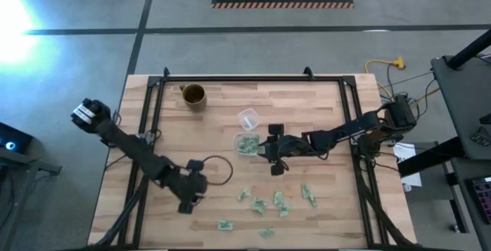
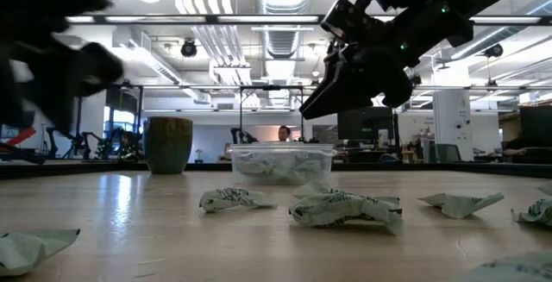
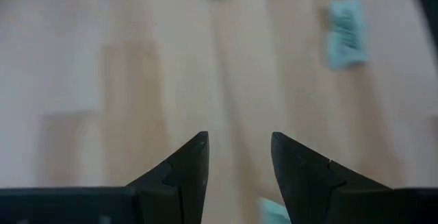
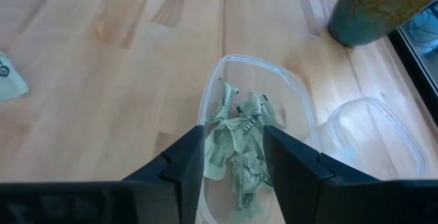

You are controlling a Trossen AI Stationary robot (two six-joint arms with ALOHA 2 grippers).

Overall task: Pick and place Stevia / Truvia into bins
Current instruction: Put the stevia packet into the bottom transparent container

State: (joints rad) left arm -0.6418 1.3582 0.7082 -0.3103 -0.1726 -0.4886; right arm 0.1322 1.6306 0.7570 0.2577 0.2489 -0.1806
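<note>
The clear rounded-rectangular bin [image 1: 245, 143] [image 4: 254, 80] [image 2: 280, 161] stands near the table's middle, with several pale green Stevia packets [image 4: 239, 138] lying crumpled on its bottom. More packets [image 1: 259, 203] [image 2: 343, 208] lie loose on the wood toward the near edge. My right gripper [image 1: 265, 150] [image 4: 233, 148] hangs open just above the bin's right end and holds nothing. My left gripper [image 1: 186, 203] [image 3: 236, 155] is open above bare wood left of the loose packets; one packet [image 3: 345, 32] lies ahead of it.
A brown mug [image 1: 193, 95] [image 2: 168, 144] stands near the far left of the table. A small clear rounded-rectangular lid [image 1: 247, 117] [image 4: 369, 131] sits just beyond the bin. A black cable loop [image 1: 219, 170] lies by the left gripper. A dark frame [image 1: 153, 97] borders the table.
</note>
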